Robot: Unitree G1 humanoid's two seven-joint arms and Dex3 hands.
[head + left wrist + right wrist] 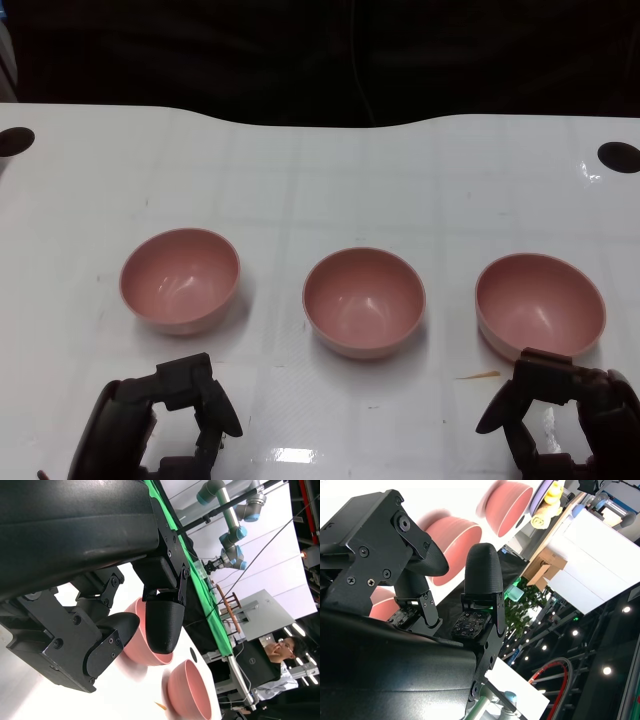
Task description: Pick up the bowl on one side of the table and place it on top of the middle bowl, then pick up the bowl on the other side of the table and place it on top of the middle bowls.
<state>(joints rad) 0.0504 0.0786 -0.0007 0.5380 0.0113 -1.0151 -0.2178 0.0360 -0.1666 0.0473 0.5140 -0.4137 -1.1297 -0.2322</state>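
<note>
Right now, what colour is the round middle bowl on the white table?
The round middle bowl is plain pink, with no pattern. The head view shows it best.

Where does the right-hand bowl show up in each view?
Head view: right bowl, just beyond the right hand.
Left wrist view: the farther of two bowls.
Right wrist view: the nearest bowl, partly behind the fingers.
Landmark: orange mark beside it, head and left wrist views only.
</note>
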